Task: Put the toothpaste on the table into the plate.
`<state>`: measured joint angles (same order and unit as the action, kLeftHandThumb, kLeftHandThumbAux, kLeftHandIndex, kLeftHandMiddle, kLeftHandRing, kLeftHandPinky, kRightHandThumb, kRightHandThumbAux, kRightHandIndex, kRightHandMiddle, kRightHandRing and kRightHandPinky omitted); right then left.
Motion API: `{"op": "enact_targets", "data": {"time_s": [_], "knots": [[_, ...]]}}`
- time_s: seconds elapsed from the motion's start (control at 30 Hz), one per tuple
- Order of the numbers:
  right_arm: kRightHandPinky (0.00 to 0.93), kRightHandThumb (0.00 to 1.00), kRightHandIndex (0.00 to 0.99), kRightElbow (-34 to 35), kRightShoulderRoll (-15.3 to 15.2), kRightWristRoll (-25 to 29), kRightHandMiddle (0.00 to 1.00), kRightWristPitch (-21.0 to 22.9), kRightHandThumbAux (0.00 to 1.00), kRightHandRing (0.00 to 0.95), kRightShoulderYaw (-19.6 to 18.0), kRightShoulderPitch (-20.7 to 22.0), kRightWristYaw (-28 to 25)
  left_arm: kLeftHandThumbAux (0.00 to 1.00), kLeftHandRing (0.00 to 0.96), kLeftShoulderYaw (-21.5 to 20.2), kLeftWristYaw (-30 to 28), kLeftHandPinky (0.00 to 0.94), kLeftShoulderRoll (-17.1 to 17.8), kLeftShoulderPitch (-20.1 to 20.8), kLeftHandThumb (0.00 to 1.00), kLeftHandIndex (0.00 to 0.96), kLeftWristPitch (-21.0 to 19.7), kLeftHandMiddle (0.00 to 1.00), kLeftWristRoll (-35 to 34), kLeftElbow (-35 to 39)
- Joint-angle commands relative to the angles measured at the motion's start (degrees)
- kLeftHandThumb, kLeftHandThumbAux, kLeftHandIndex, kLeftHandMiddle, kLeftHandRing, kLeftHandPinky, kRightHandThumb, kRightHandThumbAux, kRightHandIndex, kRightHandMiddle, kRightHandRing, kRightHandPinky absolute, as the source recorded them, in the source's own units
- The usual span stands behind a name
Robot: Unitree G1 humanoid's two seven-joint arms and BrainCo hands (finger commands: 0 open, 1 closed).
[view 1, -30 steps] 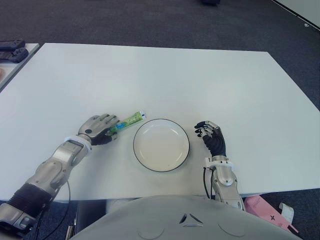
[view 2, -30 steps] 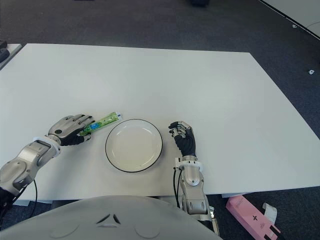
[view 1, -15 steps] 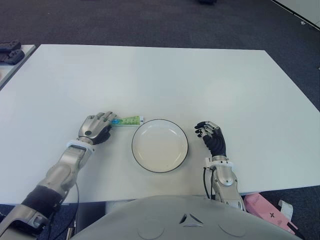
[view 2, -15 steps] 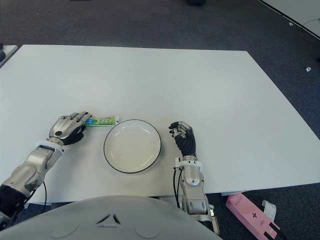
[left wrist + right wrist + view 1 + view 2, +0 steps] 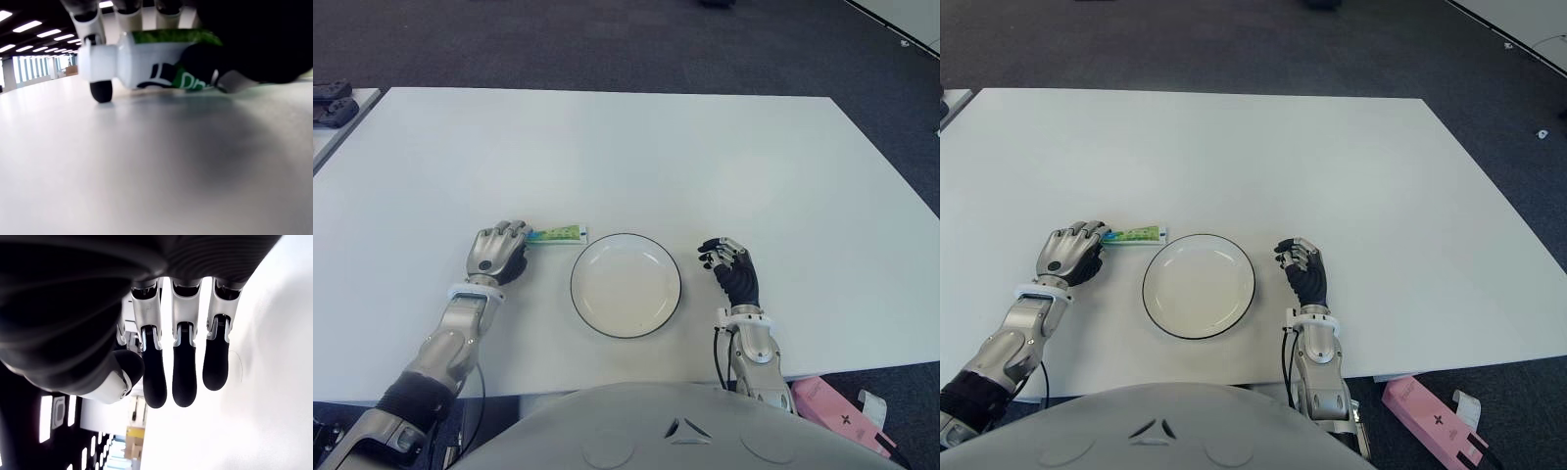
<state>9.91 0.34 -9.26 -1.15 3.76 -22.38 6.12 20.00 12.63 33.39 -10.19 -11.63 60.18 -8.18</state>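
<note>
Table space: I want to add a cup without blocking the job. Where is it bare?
The table is bare across its whole far half, and to the right of the right hand. It is crowded near the front edge: left hand on the toothpaste, then the plate, with narrow gaps.

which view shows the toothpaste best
The left wrist view: the toothpaste fills it, lying on the table under the left hand. Both eye views show it small beside the plate; the right wrist view misses it.

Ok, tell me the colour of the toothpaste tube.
The toothpaste tube is green with a white cap end, clearest in the left wrist view.
</note>
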Motion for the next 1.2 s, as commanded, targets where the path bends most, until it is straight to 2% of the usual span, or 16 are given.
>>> {"op": "enact_targets", "data": {"time_s": [0.03, 0.27, 0.5, 1.0, 1.2], "knots": [[0.486, 0.707, 0.427, 0.45, 0.04, -0.26, 0.483, 1.34, 0.728, 0.480, 0.00, -0.41, 0.12, 0.629, 0.646, 1.20, -3.10, 0.654, -1.28, -5.08, 0.844, 0.420, -2.68, 0.538, -1.62, -5.40], [0.491, 0.707, 0.427, 0.52, 0.17, -0.08, 0.485, 1.12, 0.728, 0.483, -0.04, -0.52, 0.24, 0.658, 0.714, 1.36, -2.10, 0.752, -2.14, -4.48, 0.853, 0.418, -2.76, 0.539, -1.87, -7.21], [0.493, 0.707, 0.427, 0.48, 0.10, -0.25, 0.487, 1.04, 0.727, 0.487, -0.03, -0.53, 0.39, 0.662, 0.759, 1.47, -1.11, 0.792, -2.21, -4.25, 0.853, 0.415, -1.66, 0.538, -2.55, -8.22], [0.482, 0.707, 0.426, 0.27, 0.19, -0.38, 0.477, 1.57, 0.728, 0.476, -0.07, -0.35, 0.69, 0.664, 0.779, 0.68, 0.25, 0.774, -2.60, -3.07, 0.851, 0.412, 0.55, 0.534, -4.83, -10.22], [0.488, 0.707, 0.426, -0.22, 0.13, -0.15, 0.483, 0.97, 0.728, 0.483, -0.05, -0.16, 0.54, 0.665, 0.784, -3.74, 0.93, 0.771, -5.44, -2.42, 0.850, 0.410, 2.54, 0.530, -12.38, -9.67]]}}
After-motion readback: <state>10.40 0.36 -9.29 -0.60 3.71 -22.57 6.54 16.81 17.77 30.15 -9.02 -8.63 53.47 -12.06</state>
